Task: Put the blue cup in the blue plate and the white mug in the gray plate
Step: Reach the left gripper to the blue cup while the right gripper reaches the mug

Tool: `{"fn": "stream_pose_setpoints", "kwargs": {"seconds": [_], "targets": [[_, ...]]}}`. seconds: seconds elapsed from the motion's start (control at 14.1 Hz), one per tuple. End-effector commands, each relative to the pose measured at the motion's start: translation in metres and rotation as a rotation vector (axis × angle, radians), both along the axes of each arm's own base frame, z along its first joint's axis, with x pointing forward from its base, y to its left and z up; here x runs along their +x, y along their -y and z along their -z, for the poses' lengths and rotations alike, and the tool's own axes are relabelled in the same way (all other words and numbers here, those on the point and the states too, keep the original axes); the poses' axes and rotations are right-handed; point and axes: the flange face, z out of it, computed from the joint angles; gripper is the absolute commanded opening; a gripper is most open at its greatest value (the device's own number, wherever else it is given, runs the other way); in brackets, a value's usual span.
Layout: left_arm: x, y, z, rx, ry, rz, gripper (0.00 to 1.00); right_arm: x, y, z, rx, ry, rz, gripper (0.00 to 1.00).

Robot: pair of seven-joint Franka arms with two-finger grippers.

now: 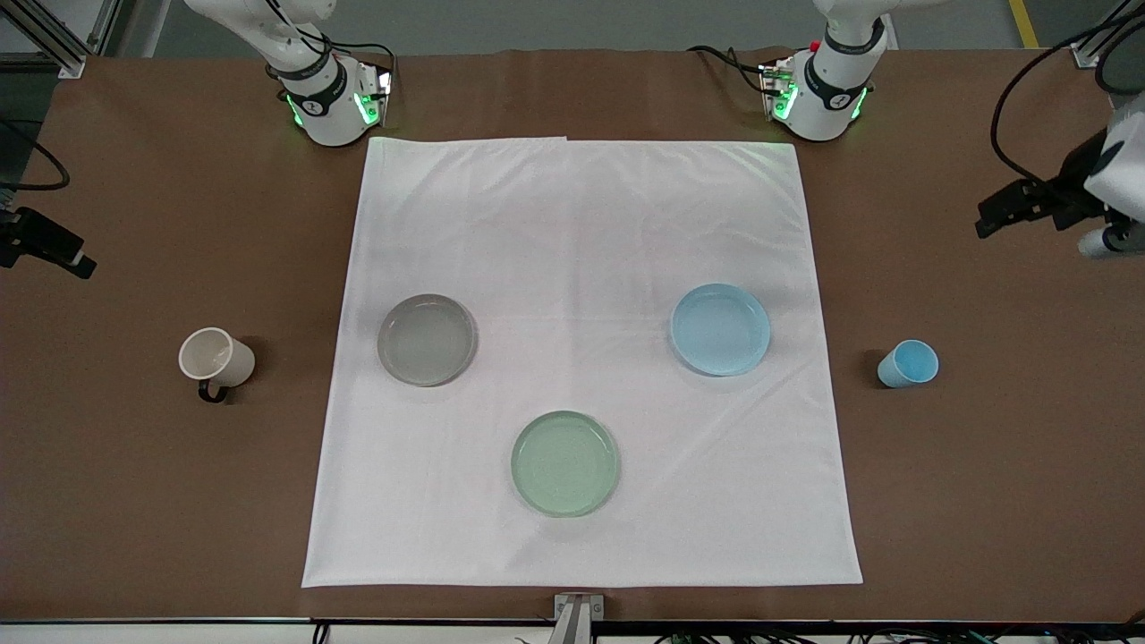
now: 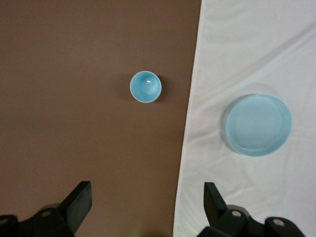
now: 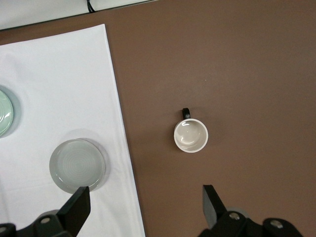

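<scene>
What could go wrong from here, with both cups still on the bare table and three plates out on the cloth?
1. The pale green plate lies on the white cloth with the gray plate and blue plate; a cup could land in it.
2. The blue cup is small and tapered; the open left gripper might tip it.
3. The white mug has a handle that might catch the open right gripper.

The blue cup (image 2: 145, 87) stands upright on the brown tabletop (image 2: 74, 98), beside the white cloth (image 2: 247, 44) carrying the empty blue plate (image 2: 257, 125). The left gripper (image 2: 147, 205) hangs above, fingers (image 2: 79, 200) spread.
</scene>
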Motion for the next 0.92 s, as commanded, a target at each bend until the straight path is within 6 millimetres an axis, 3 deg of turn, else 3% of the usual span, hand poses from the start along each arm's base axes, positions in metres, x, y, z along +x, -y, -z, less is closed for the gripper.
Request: {"fn": "stream_pose_setpoints", "kwargs": {"seconds": [0.0,0.14,0.35,0.57,0.71,0.85], "targets": [[0.005,-0.021,0.075,0.025,0.039,0.031,1.0,-0.001,-0.002,-0.004,0.002,-0.003,-0.008,1.0],[0.006,-0.045,0.132,0.021,0.077,0.018,1.0,-0.001,-0.002,-0.004,0.002,-0.001,-0.01,1.0],[0.02,-0.074,0.212,0.005,0.126,0.129,1.0,0.002,-0.009,-0.002,0.0,0.0,-0.023,1.0],[0.026,-0.079,0.254,-0.009,0.13,0.127,0.99,0.019,-0.012,0.025,0.003,-0.031,-0.035,1.0],[0.029,-0.076,0.271,-0.019,0.126,0.128,0.89,0.028,-0.022,0.048,-0.01,-0.069,-0.055,1.0],[0.03,-0.076,0.294,-0.033,0.115,0.123,0.79,0.045,-0.013,0.087,-0.011,-0.117,-0.043,1.0]]}}
